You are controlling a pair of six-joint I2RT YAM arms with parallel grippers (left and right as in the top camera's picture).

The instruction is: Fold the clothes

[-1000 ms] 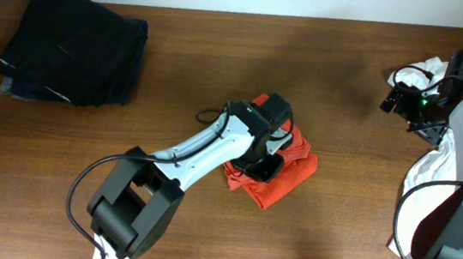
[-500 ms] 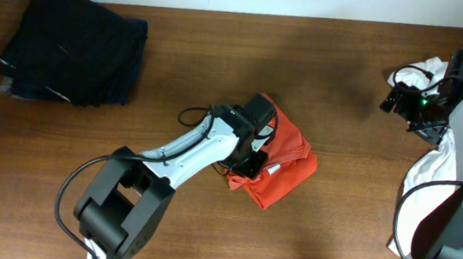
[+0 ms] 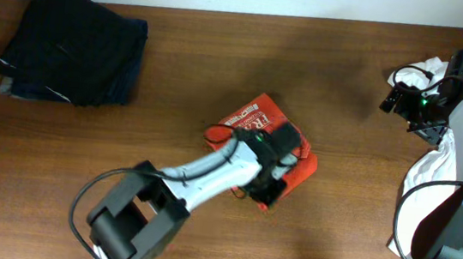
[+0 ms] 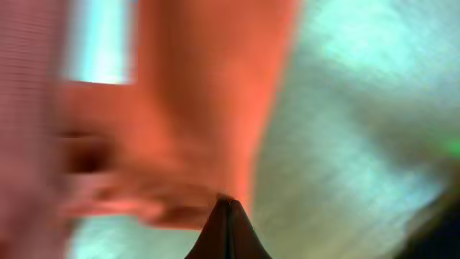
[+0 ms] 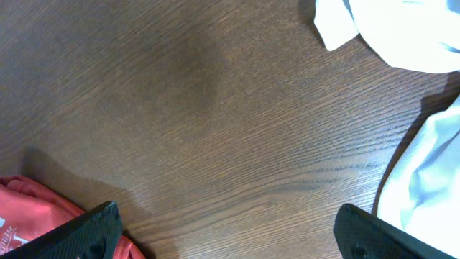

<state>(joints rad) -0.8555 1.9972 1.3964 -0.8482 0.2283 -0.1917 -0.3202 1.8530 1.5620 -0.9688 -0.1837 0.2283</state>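
Wood table [image 3: 221, 68] | my left pincer [image 4: 226, 212] closed tight, orange-red T-shirt [image 3: 250, 118] directly beneath | right pincer [image 3: 394, 97] spread wide, empty, far off.

A: Where is the orange-red T-shirt [image 3: 248, 116]?
B: Mid-table, folded into a small, thick bundle and lying askew, with white lettering showing on its top face.
A: And the white T-shirt [image 5: 402, 32]?
B: Unfolded and rumpled, heaped at the table's right edge, well apart from the orange one.
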